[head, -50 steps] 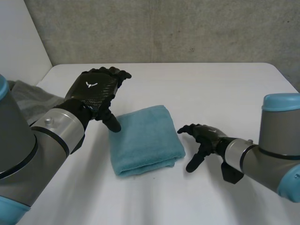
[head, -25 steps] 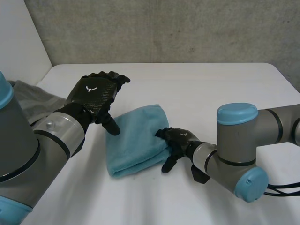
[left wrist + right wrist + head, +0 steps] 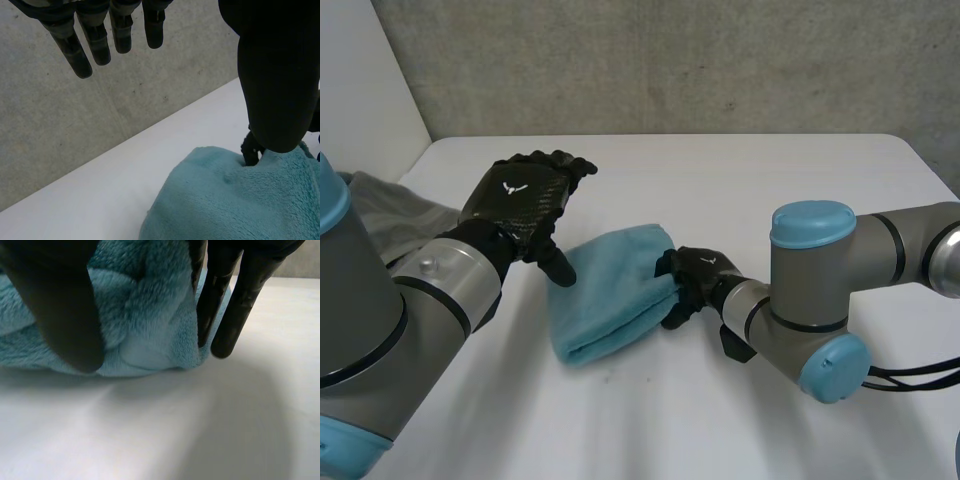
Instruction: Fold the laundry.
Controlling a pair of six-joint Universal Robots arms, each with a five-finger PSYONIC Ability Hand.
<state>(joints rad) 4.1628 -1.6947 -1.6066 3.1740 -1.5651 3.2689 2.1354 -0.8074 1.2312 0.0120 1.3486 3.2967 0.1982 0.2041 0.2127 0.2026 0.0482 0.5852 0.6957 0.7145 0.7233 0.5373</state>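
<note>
Left robot hand [image 3: 520, 205] hovers with fingers straight, its thumb tip at the left edge of the teal towel [image 3: 615, 290] on the white desk [image 3: 770, 180]; the right robot hand [image 3: 695, 282] meets the towel's right edge. From the left wrist, the fingers [image 3: 95, 40] spread wide above the towel. From the right wrist, thumb and fingers [image 3: 240, 305] pinch the towel's bunched end.

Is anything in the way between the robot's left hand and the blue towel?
No, nothing visible stands in the way. The left robot hand is open, right over one edge of the blue towel, with its thumb pointing down at it. The right robot hand grips the towel's opposite edge.
</note>
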